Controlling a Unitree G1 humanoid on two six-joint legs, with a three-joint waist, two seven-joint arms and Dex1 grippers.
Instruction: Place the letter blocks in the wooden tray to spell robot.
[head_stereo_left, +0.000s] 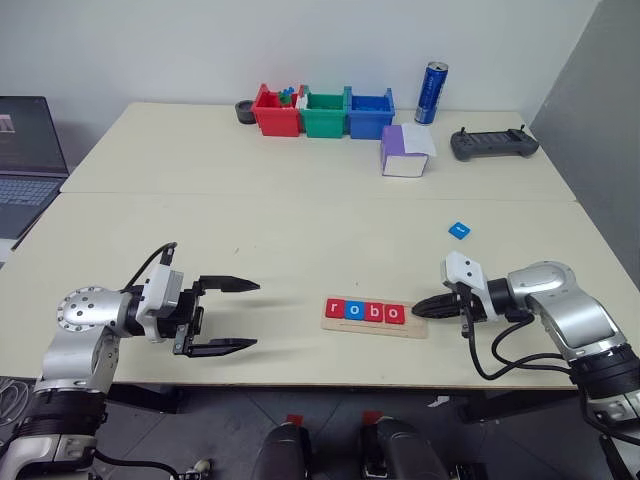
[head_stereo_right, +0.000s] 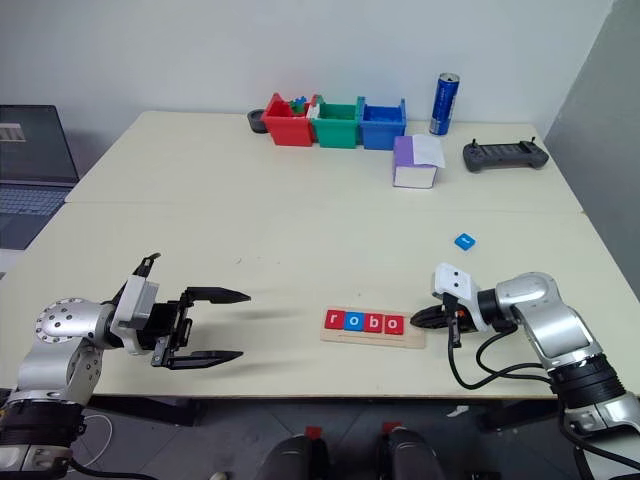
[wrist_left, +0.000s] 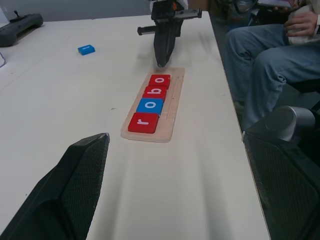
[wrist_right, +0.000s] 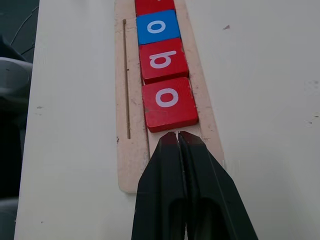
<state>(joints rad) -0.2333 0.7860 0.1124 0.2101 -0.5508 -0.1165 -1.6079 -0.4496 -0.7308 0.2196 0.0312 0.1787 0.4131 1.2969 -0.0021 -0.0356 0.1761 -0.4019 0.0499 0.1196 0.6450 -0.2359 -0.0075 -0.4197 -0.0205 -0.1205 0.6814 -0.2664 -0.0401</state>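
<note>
Near the counter's front edge, the wooden tray (head_stereo_left: 374, 317) holds four letter blocks (head_stereo_left: 365, 311) reading r, o, b, o, with its right-end slot bare; the right claw (head_stereo_left: 432, 306), pressed shut and empty, rests its tips there, while the left claw (head_stereo_left: 222, 315) hangs wide open, holding nothing. Farther back, the last blue block (head_stereo_left: 459, 230) lies alone on the counter (head_stereo_left: 300, 220), so the next move likely calls for fetching it and seating it after the final o.

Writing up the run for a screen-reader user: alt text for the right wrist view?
The right claw, shut, points at the bare end of the wooden tray, just short of a red "o" block. Beyond it in the tray lie a red "b" block and a blue "o" block.
</note>
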